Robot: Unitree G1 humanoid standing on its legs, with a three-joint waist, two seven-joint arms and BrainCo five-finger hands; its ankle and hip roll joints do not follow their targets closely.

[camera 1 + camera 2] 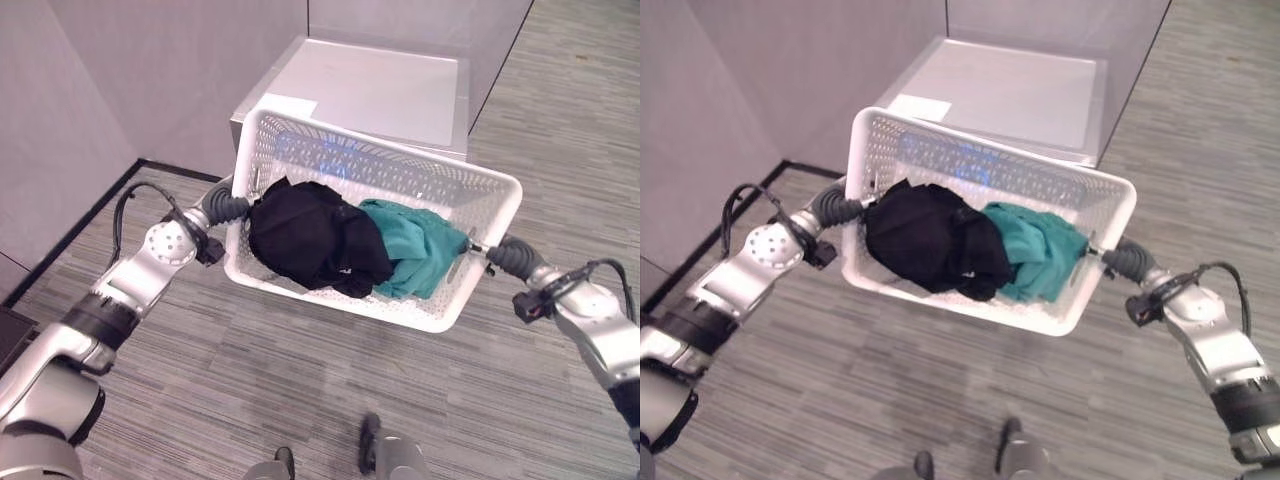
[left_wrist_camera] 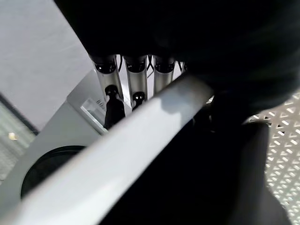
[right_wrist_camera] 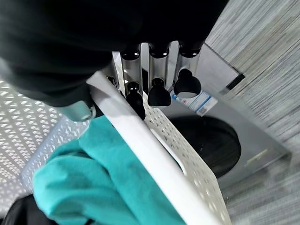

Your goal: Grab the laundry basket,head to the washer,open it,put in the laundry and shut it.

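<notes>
I carry a white perforated laundry basket [image 1: 480, 200] in the air between both hands, tilted a little. It holds a black garment [image 1: 310, 235] and a teal garment [image 1: 415, 245]. My left hand [image 1: 230, 208] grips the basket's left end, and its fingers [image 2: 136, 79] curl over the white rim [image 2: 117, 154]. At the right end is my right hand [image 1: 507, 256], its fingers [image 3: 157, 70] hooked over the rim [image 3: 145, 145] beside the teal cloth [image 3: 93, 183]. The silver-grey washer [image 1: 380, 90] stands just beyond the basket. Its dark round door [image 3: 213, 140] is closed.
A grey wall [image 1: 90, 90] with a black baseboard runs along the left, and another wall stands behind the washer. Striped grey carpet [image 1: 300, 400] spreads below the basket and out to the right of the washer.
</notes>
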